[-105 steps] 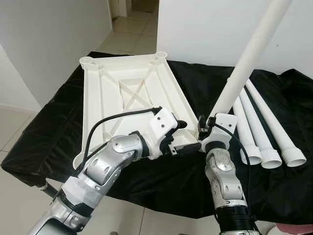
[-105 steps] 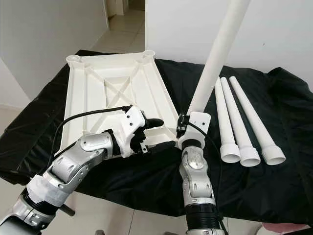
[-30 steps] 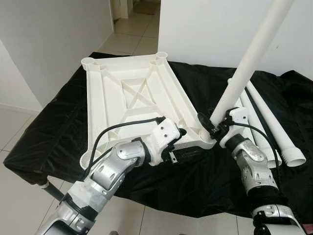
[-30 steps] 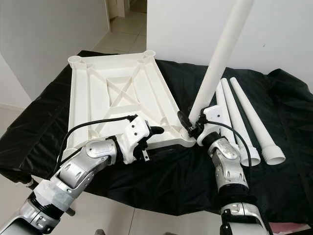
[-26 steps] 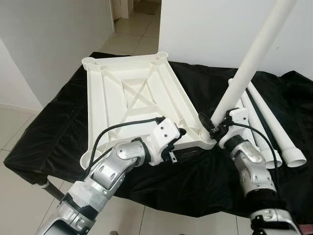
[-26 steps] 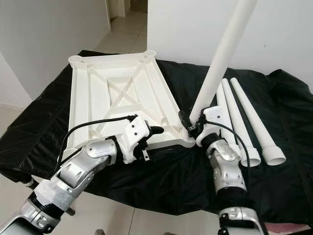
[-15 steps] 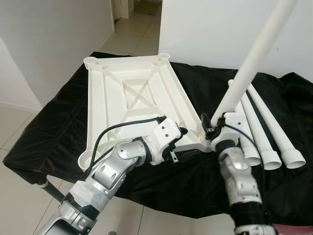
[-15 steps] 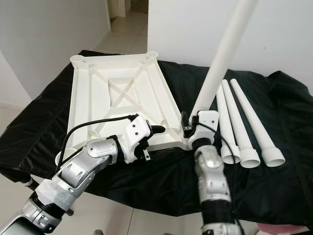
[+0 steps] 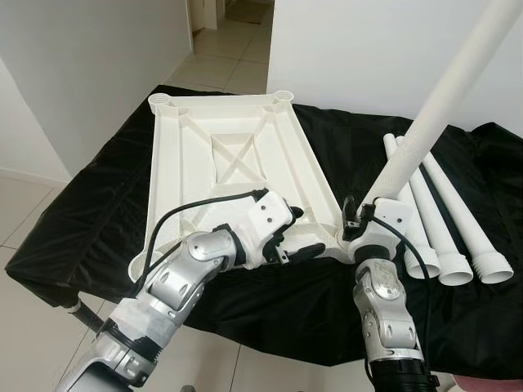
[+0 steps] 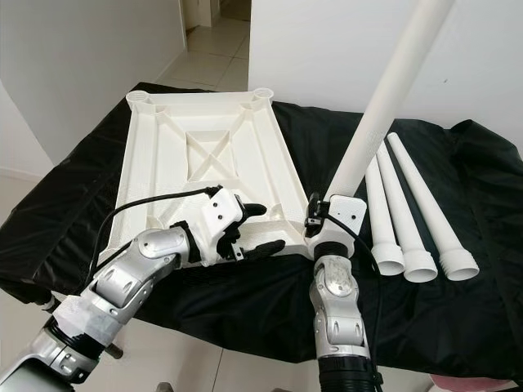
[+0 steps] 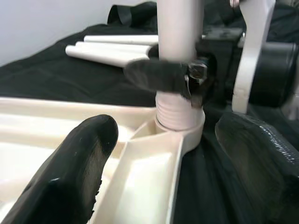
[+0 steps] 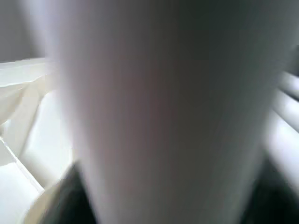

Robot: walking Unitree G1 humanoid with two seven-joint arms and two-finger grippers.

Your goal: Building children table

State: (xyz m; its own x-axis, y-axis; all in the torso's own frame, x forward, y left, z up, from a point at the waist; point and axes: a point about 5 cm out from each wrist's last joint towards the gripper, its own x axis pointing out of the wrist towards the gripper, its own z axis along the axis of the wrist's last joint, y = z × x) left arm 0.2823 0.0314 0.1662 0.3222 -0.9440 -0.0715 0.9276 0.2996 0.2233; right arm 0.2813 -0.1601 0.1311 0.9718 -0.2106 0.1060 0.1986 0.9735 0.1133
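Note:
The white table top (image 9: pixel 184 163) lies upside down on the black cloth. A long white leg (image 9: pixel 441 106) stands tilted up from the socket (image 11: pixel 180 128) at the top's near right corner, its threaded end in the socket. My right gripper (image 9: pixel 359 216) is shut on the leg just above the socket; one black finger (image 11: pixel 163 77) crosses the leg. The leg (image 12: pixel 163 112) is a close white blur in the right wrist view. My left gripper (image 9: pixel 292 235) is open astride the top's near edge, one finger (image 11: pixel 70 172) over the ribs, the other (image 11: pixel 257 158) over the cloth.
Three more white legs (image 9: pixel 433 220) lie side by side on the cloth to the right, wide ends toward me. The black cloth (image 9: pixel 90 220) hangs over the table's near edge. White walls and tiled floor (image 9: pixel 24 204) surround the table.
The right arm has swung in under the leg, which still leans at the corner socket. The left gripper's fingers have shifted a little at the near edge.

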